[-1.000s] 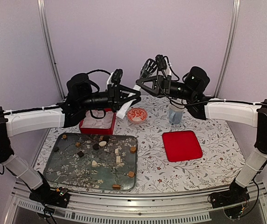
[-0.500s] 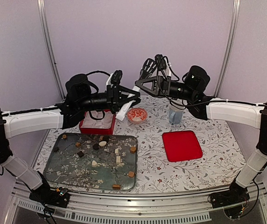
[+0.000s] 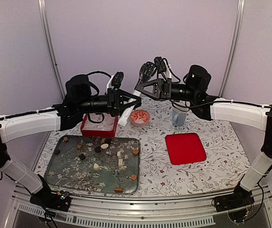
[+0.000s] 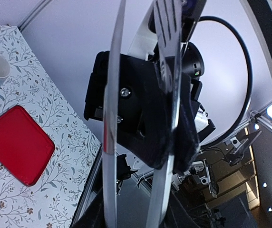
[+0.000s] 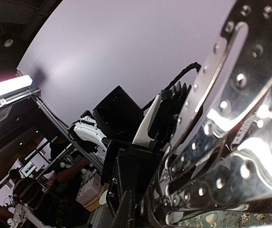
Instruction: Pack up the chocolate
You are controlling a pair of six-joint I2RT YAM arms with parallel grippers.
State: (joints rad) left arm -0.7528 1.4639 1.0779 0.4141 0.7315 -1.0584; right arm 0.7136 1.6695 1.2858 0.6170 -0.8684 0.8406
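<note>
Both arms have edged toward the left of the frame since a second ago, hands raised above the bench (image 3: 221, 175). The left hand (image 3: 124, 114) is partly open, and the right hand (image 3: 147, 71) is nearly closed. The chocolate (image 3: 98, 149) lies scattered in the glass tray (image 3: 69, 176) at lower left: about thirteen pieces, too small to show any long axis. Above it, one red box (image 3: 98, 132) shows white lining. One patterned bowl (image 3: 140, 122), one cup (image 3: 179, 116) and one red lid (image 3: 185, 148) sit further right.
</note>
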